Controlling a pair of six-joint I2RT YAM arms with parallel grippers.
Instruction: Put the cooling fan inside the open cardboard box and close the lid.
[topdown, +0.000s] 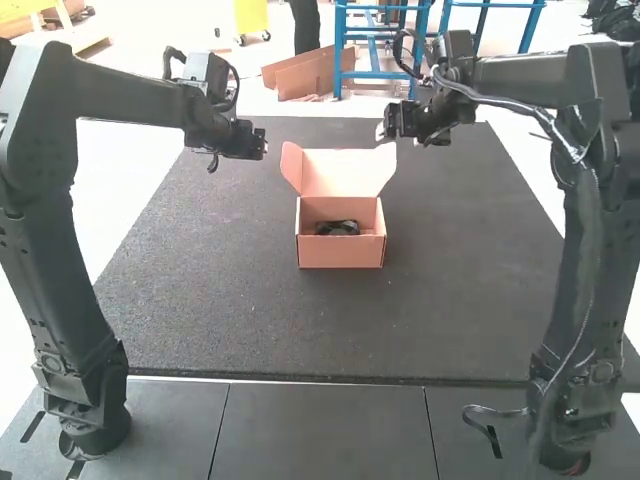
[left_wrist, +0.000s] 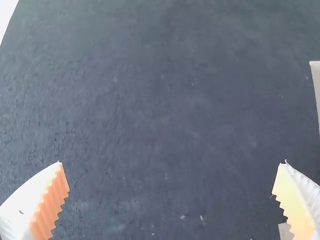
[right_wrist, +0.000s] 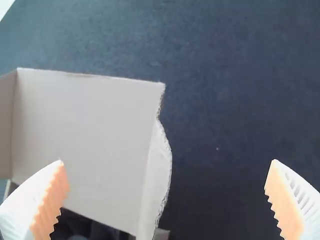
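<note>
A small cardboard box (topdown: 341, 245) stands on the dark mat near the table's middle, its lid (topdown: 338, 172) raised upright at the back. The black cooling fan (topdown: 337, 228) lies inside it. My left gripper (topdown: 256, 141) hovers above the mat just left of the lid's upper corner, open, with its orange-padded fingers (left_wrist: 49, 200) wide apart over bare mat. My right gripper (topdown: 391, 122) hangs above the lid's right corner, open; the lid (right_wrist: 85, 145) shows below it between its spread fingers (right_wrist: 47, 200).
The dark mat (topdown: 200, 290) covers most of the table, with pale floor at the left and right. A sliver of the box's flap (left_wrist: 315, 95) shows at the edge of the left wrist view.
</note>
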